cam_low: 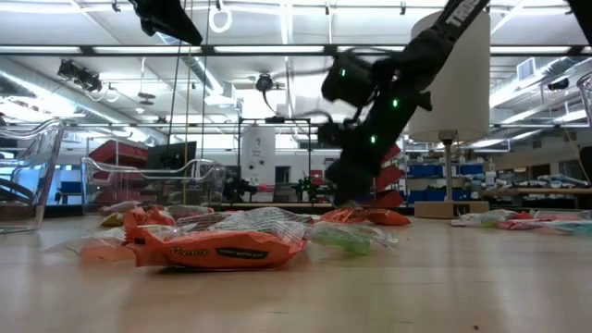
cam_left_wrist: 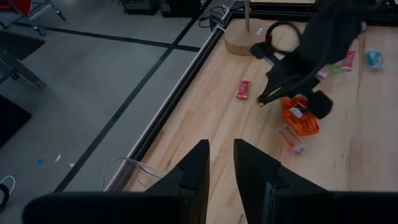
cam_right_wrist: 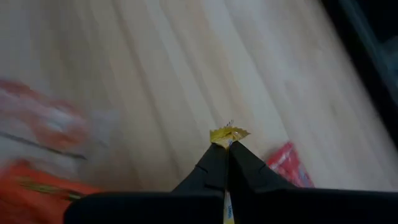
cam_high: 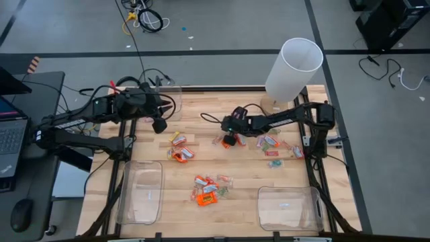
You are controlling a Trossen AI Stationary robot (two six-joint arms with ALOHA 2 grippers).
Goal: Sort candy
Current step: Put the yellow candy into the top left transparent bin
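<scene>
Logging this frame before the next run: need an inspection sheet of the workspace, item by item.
Surface: wooden table, dark frame around it.
Job's things: candy in loose groups, an orange cluster near the front, more at mid-table and toward the right; none seen in the bins.
Clutter: two clear bins at the front corners, a third at the rear left; white cylinder at the rear right.
Tools: right tool shut on a yellow-wrapped candy, over mid-table; left tool slightly parted, holding nothing, at the rear left.
Cables: loose coils on the floor behind the table.
Surroundings: laptop and mouse on the desk at left; no person seen.
</scene>
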